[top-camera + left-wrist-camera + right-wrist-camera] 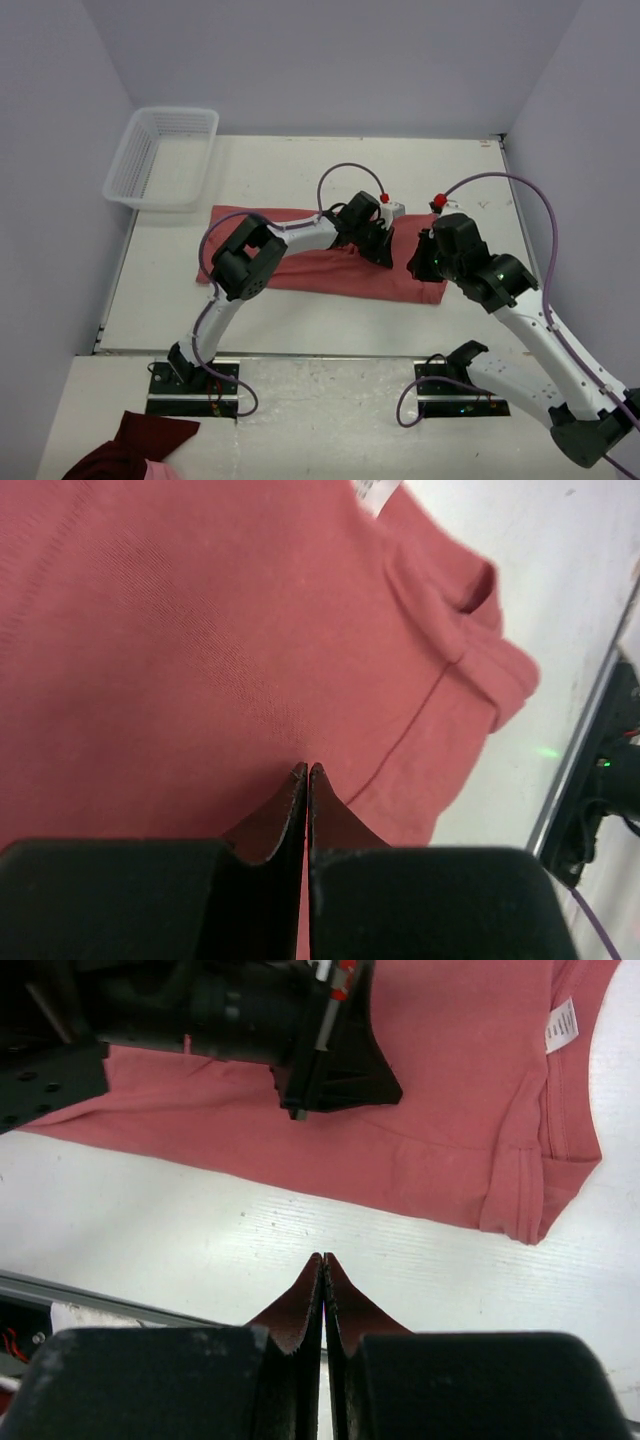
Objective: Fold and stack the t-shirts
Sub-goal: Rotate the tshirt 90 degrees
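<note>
T-shirt (335,277) lies in a strip across the worktop (300,170), bare margins near and far; left arm (300,232) over it, right arm (525,325) beside (both jaws clenched).

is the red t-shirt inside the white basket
No, the t-shirt lies spread out on the table, outside the basket.

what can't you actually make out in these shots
top view: the left arm covers the t-shirt's middle; the maroon bundle is cut off by the bottom edge.
right wrist view: the neck label's print is too small to read.
left wrist view: whether the shut left tool touches the cloth is unclear.
</note>
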Robot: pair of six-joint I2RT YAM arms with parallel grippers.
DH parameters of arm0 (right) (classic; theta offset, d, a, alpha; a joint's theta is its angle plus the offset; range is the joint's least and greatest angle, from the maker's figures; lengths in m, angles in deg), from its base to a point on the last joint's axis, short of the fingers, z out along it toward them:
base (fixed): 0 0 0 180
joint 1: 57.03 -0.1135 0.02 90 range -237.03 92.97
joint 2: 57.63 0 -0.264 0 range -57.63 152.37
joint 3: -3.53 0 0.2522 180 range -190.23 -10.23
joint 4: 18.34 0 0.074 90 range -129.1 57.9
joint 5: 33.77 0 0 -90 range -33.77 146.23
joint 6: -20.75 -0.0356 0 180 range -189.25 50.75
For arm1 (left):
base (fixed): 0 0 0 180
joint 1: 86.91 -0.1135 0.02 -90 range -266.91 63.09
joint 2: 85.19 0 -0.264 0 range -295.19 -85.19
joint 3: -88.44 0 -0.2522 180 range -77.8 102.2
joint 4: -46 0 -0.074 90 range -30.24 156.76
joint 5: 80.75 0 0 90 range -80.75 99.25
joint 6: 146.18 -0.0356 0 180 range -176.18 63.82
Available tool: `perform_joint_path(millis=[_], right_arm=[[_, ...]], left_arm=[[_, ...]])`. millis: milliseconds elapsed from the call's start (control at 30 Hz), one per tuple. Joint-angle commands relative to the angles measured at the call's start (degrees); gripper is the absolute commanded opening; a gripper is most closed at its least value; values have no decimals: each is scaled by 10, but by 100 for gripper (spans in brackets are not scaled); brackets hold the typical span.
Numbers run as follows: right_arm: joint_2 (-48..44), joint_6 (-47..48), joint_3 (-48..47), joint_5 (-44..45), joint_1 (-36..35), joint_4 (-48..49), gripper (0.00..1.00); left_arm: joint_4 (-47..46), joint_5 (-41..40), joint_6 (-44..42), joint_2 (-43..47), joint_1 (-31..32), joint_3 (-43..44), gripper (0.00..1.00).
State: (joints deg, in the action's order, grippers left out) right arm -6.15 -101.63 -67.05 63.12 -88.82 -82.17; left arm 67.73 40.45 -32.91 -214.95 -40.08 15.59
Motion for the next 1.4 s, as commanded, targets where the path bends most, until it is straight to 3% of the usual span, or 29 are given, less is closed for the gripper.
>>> perform_joint_path(millis=[0,200,333,467,600,767,1000,1033,1067,1167,1200,1267,1300,1333,1367], right_arm=[[-23,-22,16,-6,-1,-22,0],[-52,-37,30,-28,-3,-22,0],[-54,-44,36,-39,-11,-15,0],[-40,-50,36,-37,-22,-14,0],[-20,-52,39,-31,-33,-10,0],[-2,-54,52,-48,-47,15,0],[51,-67,64,-41,-101,65,0],[63,-67,64,-42,-109,79,0],[90,-66,62,-40,-114,86,0],[140,-65,54,-35,-129,109,0],[151,-63,51,-35,-130,112,0],[171,-59,37,-33,-136,119,0],[186,-57,34,-35,-138,122,0],[192,-54,30,-35,-141,126,0],[195,-54,24,-33,-142,126,0]], left_arm=[[34,-3,-21,-23,15,44,0],[118,-81,-35,-98,17,125,0],[193,-131,-45,-205,1,284,0],[221,-120,-44,-275,-54,403,0],[170,-82,-31,-274,-127,413,0],[142,-85,-61,-233,-210,421,0],[96,-30,-95,-152,-227,417,1],[93,-21,-92,-128,-226,407,4],[88,-17,-88,-112,-220,395,14],[81,-43,-91,-34,-203,342,24],[82,-60,-95,11,-198,328,29],[103,-170,-99,55,-181,294,35],[155,-220,-96,70,-177,292,36],[186,-319,-84,100,-174,287,36],[216,-374,-75,114,-175,278,32]])
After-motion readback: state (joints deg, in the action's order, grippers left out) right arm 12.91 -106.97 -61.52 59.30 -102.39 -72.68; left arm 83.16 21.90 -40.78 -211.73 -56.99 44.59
